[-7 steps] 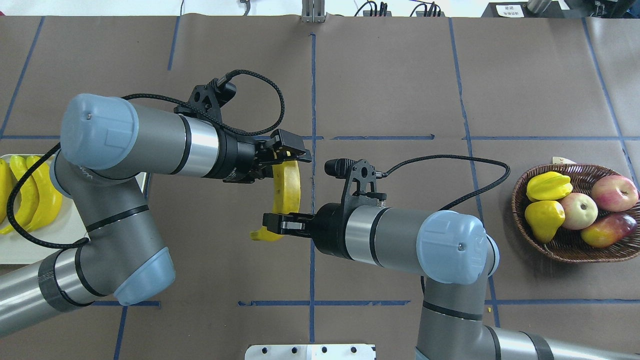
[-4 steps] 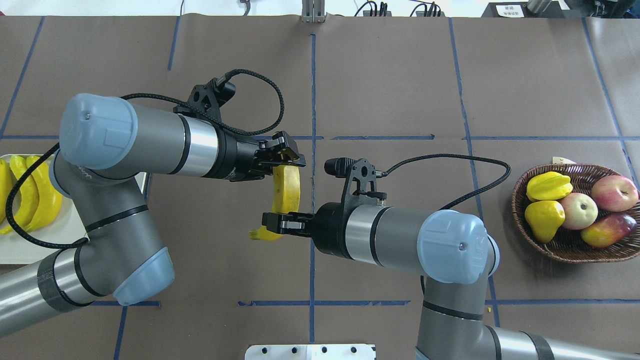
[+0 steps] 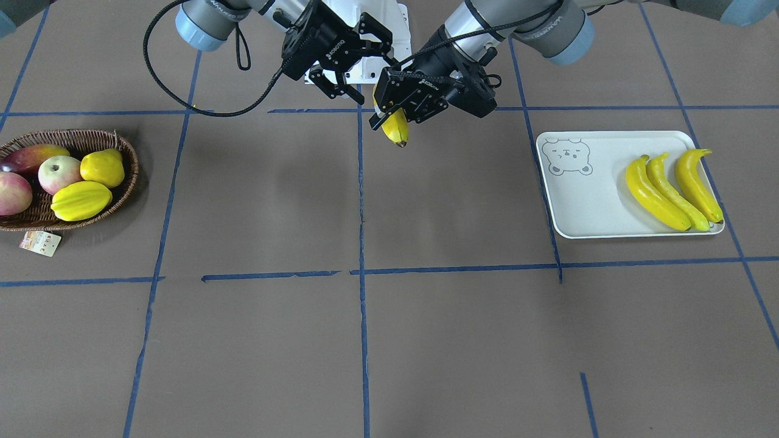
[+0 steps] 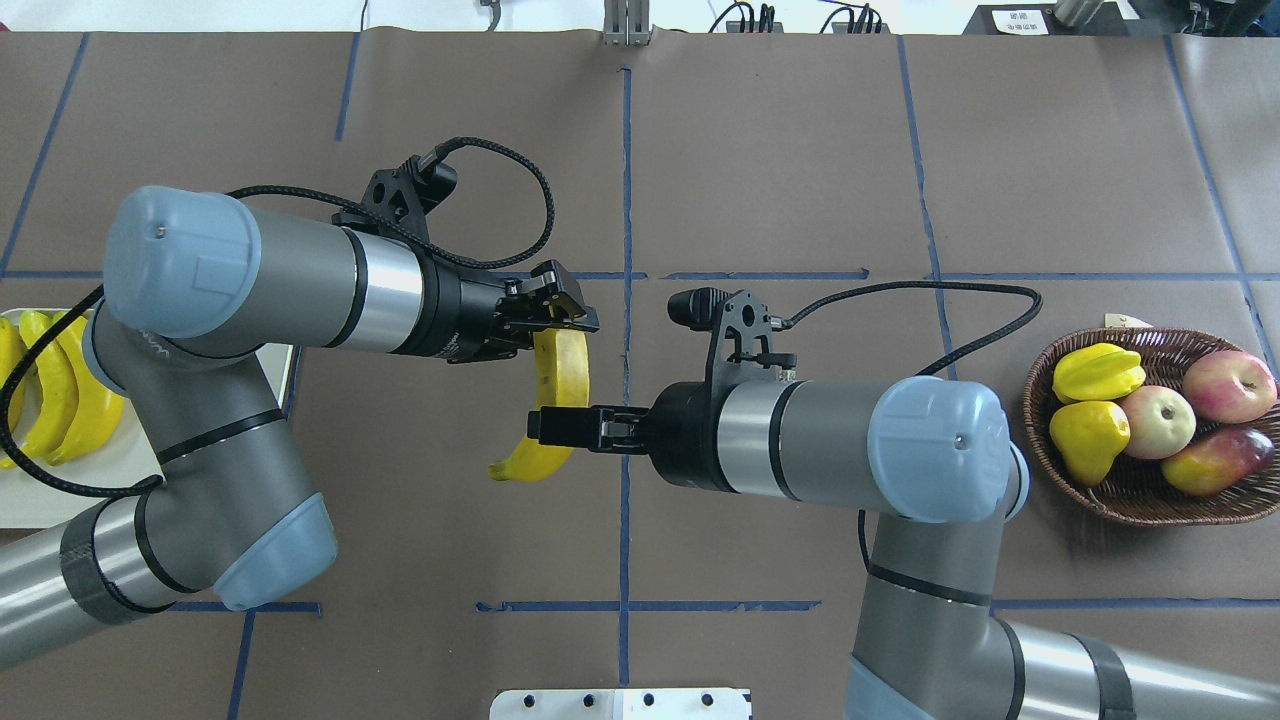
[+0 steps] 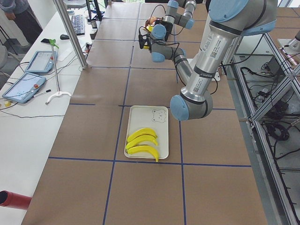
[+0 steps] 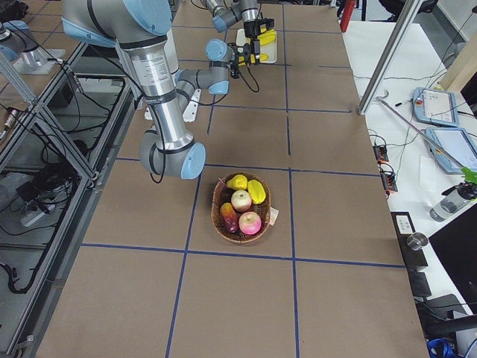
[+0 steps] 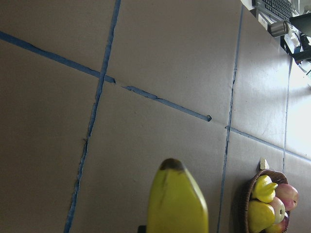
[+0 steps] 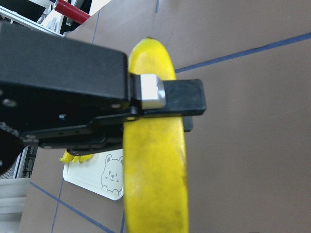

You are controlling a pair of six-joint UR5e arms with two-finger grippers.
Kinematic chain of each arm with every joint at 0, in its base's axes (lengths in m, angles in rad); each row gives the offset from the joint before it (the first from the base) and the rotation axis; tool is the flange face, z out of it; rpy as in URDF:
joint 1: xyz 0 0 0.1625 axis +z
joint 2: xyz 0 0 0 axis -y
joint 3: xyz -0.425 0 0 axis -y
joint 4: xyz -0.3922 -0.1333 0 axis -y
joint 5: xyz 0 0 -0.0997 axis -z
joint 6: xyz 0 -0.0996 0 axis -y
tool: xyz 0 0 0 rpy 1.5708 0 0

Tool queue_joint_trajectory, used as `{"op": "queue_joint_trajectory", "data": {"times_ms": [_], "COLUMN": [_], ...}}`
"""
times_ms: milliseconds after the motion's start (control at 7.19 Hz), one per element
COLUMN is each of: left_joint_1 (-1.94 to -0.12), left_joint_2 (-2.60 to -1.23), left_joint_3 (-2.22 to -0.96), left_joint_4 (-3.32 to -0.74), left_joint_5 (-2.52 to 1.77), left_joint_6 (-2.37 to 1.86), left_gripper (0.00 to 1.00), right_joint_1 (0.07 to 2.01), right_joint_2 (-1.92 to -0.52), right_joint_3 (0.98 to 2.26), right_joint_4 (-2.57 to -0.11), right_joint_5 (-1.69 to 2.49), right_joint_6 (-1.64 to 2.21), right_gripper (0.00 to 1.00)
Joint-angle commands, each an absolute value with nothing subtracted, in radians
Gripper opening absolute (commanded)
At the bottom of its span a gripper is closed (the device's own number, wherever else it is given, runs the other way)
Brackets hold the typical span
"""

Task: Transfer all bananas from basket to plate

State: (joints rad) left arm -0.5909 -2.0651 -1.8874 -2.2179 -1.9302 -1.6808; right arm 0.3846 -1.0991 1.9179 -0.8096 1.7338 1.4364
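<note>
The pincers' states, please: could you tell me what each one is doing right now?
Left pincer: closed, holding the banana.
Right pincer: open.

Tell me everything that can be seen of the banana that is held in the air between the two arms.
The banana is long, curved and bright yellow, with smooth skin, faint brownish marks and a dark tip. It hangs in the air above the brown table, touching no surface. The left claw is shut on one end; the other end curves free. The open right claw crosses its lower part in the overhead view; whether it touches the skin cannot be told.
</note>
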Motion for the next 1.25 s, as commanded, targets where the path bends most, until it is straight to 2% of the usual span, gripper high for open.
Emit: {"op": "queue_joint_trajectory", "data": {"times_ms": [0, 278, 418, 835, 1113], "left_joint_1": [-0.601, -0.668, -0.701, -0.822, -0.909], "left_joint_2": [-1.993, -1.935, -1.878, -1.68, -1.646], "left_joint_3": [-1.936, -2.0, -2.037, -2.025, -1.946], "left_joint_4": [-2.086, -1.786, -1.684, -1.684, -1.704], "left_joint_5": [-1.93, -1.925, -1.924, -1.927, -1.928], "left_joint_6": [-1.681, -1.669, -1.67, -1.671, -1.669], "left_gripper": [0.0, 0.0, 0.0, 0.0, 0.0], "right_joint_1": [0.538, 0.713, 0.748, 0.949, 1.079], "right_joint_2": [-1.143, -1.178, -1.242, -1.478, -1.603], "right_joint_3": [1.957, 1.96, 1.965, 1.965, 1.959], "right_joint_4": [-0.937, -1.076, -1.11, -1.114, -1.164], "right_joint_5": [1.947, 2.139, 2.157, 2.283, 2.344], "right_joint_6": [1.425, 1.343, 1.242, 0.883, 0.594], "right_gripper": [1.0, 1.0, 1.0, 1.0, 1.0]}}
